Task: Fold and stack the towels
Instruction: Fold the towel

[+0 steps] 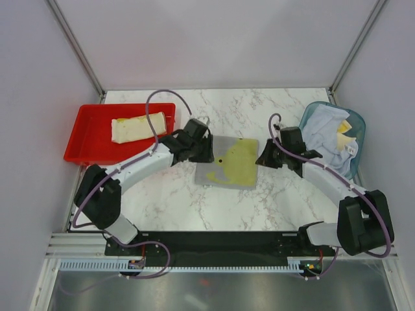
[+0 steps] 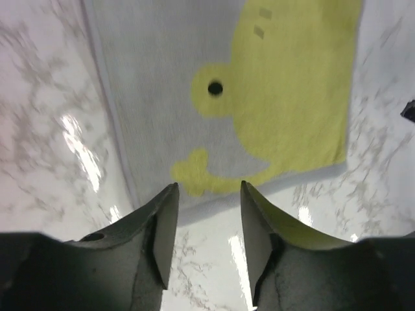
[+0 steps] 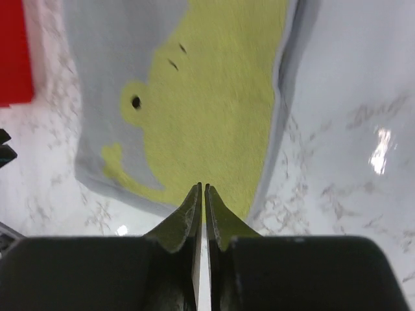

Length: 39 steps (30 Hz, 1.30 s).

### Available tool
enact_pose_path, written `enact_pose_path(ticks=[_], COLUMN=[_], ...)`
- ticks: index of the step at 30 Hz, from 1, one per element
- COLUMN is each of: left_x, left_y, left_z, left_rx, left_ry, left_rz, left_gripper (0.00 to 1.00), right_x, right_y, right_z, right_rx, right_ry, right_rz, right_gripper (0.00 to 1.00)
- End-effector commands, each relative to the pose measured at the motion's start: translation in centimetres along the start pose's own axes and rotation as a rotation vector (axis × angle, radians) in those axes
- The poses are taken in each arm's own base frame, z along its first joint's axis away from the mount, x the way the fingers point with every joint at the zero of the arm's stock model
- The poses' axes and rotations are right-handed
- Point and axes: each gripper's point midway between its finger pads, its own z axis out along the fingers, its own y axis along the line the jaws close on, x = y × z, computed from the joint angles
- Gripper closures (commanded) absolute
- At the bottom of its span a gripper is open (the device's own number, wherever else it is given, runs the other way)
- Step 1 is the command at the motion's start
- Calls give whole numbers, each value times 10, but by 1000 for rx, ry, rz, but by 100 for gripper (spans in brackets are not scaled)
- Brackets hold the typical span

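The flat grey cloth towel [image 1: 227, 162] with yellow duck motif lies on the marble desk [image 1: 259, 110] just ahead of the parted, empty left end effector [image 2: 209, 189] and beneath the closed, empty right end effector [image 3: 202, 188]; a shallow pinch could drag it and skew the fold.

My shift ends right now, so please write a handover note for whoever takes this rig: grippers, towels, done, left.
Left gripper: open, empty, at the left edge of the grey duck towel.
Right gripper: shut, nothing seen in it, over that towel's right edge.
Towels: the grey one lies flat and unfolded mid-table; one folded yellow towel is in the red tray; the crumpled towels are in the teal basket.
Done: one folded.
Left: fold the grey one, stack it, then the basket's.
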Motion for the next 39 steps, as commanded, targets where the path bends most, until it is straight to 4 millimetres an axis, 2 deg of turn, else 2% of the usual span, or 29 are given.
enact_pose_path(ticks=[1,2,4,5,6,8,9,11,12,13,14,15,16,20,25,29,31,32,33,35,36,38,39], left_x=[-66,-67,-82,-86,-87,-93,-95,-101,-110,-104,-105,-112,-107,-111,-111,-120,-131,-135,-144,-152,-160,-165,-170], left_y=[-1,11,15,21,27,37,40,45,44,50,55,59,67,82,79,71,59,58,56,62,62,72,68], left_z=[-4,15,29,35,52,64,75,87,90,104,109,112,122,135,138,127,112,107,99,96,94,99,100], left_rx=[64,36,18,-3,-23,-42,-49,-55,-54,-65,-72,-90,-115,-147,-130,-100,-53,-50,-51,-71,-71,-70,-41], left_ry=[-85,-51,-61,-59,-40,-35,-28,-33,-45,-17,-13,-26,-10,-6,-2,-21,-50,-61,-88,-106,-122,-116,-122], left_rz=[79,78,125,134,148,133,126,122,125,128,122,117,113,83,71,84,99,118,136,197,214,243,253], left_gripper=[52,53,58,59,60,63,64,64,64,64,65,65,65,65,64,59,54,52,49,47,45,45,45], right_x=[-58,-76,-84,-97,-96,-110,-108,-115,-112,-111,-115,-109,-107,-104,-106,-114,-118,-123,-124,-130,-127,-136,-132], right_y=[12,20,17,24,19,18,7,0,-10,-15,-17,-28,-33,-48,-54,-46,-34,-22,-18,-9,-7,-1,-6], right_z=[-7,-8,9,10,24,34,45,54,65,71,76,87,92,108,110,105,96,90,87,82,82,82,86], right_rx=[23,12,21,5,16,32,58,85,102,113,120,142,155,183,202,180,143,95,76,31,-1,-25,-32], right_ry=[-132,-161,-139,-154,-123,-135,-111,-111,-86,-74,-77,-47,-39,-23,-35,-41,-42,-52,-48,-52,-26,-26,3], right_rz=[-54,-68,-88,-104,-105,-125,-118,-128,-123,-126,-132,-134,-136,-123,-151,-187,-210,-246,-257,-285,-296,-306,-299], right_gripper=[89,89,88,88,88,89,89,89,89,89,89,89,88,88,87,83,77,75,69,61,52,47,45])
